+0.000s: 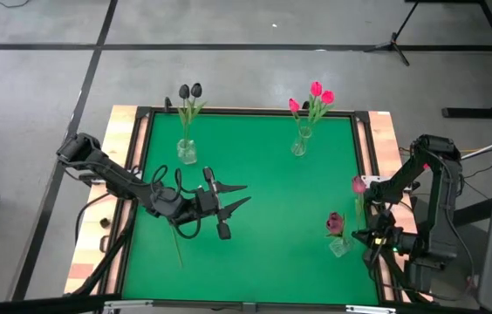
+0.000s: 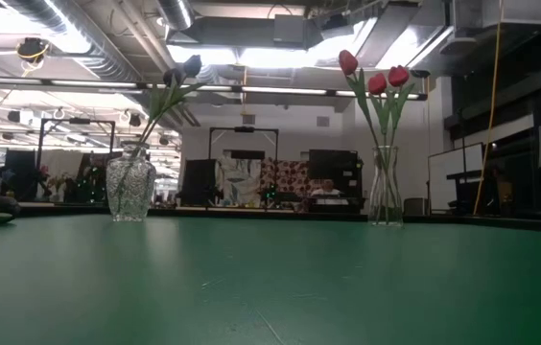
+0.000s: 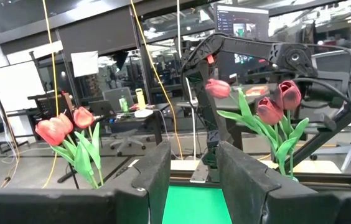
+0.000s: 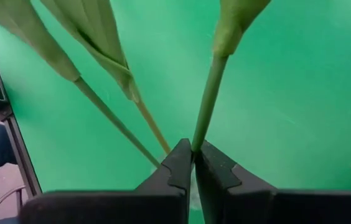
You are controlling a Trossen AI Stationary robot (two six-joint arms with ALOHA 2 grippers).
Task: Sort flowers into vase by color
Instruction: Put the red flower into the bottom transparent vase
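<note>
Black tulips (image 1: 190, 91): 2; pink tulips (image 1: 314, 98): 4; maroon tulips (image 1: 337, 223): 2.

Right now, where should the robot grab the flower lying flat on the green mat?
The flower's bare stem, from straight above with the left pincer astride it: it lies flat on the mat, thin, poking out clear of that arm.

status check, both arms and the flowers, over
Left gripper open, high over the mat, empty. Right gripper shut on a pink tulip stem, beside the maroon vase. One stem lies under the left arm. Nothing blocking.
</note>
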